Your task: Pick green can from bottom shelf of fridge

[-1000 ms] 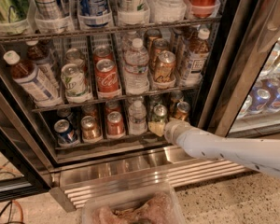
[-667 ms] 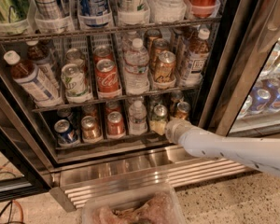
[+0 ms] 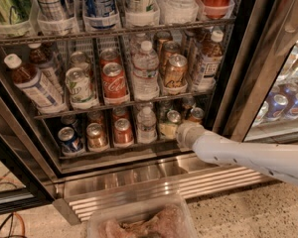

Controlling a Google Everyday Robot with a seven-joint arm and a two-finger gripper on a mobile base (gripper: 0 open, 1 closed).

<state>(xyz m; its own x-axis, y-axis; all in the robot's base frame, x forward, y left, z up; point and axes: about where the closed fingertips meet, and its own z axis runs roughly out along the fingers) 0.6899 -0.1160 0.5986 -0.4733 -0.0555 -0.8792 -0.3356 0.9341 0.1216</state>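
Dim wire racks behind open glass, and on the bottom shelf (image 3: 114, 153) of the fridge (image 3: 154, 175), right of middle, the green can (image 3: 167, 128) upright just beside a small water bottle (image 3: 146, 126). Right against its right side, the gripper (image 3: 181, 133) on a white arm (image 3: 248, 157); open or closed, cannot tell. Further out, steel grille and speckled floor (image 3: 248, 212), with a clear tub (image 3: 139, 221) at the near edge.

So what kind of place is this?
Probably a shop or canteen: a glass-door fridge, wire shelves of cans and bottles, a second cooler beside. The end effector is at the bottom shelf.
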